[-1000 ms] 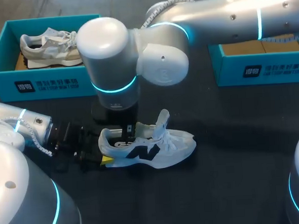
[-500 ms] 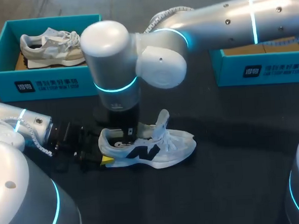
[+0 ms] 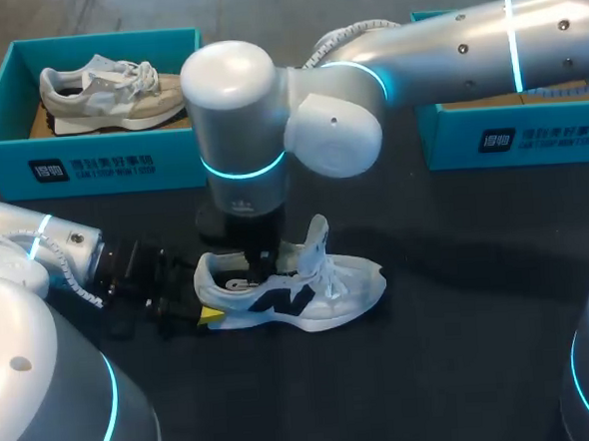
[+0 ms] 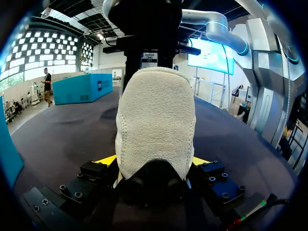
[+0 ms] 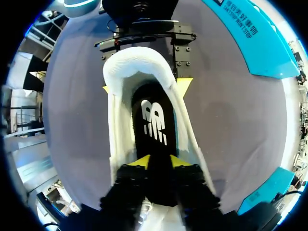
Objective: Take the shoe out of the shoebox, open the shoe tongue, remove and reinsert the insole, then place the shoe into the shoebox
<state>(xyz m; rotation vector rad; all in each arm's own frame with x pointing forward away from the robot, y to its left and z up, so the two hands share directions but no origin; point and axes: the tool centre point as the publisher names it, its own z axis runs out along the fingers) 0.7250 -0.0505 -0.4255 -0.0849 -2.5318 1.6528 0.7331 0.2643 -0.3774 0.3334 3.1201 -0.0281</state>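
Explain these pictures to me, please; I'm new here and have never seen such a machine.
This is a robot with two arms at a dark table. The wide picture looks down from above; each round one comes from a camera on a wrist. A white shoe lies on the table. The left gripper clamps its heel from both sides. The right gripper is down inside the shoe, over the insole; whether it grips it I cannot tell. Behind stand a left box holding a second shoe, and a right box.
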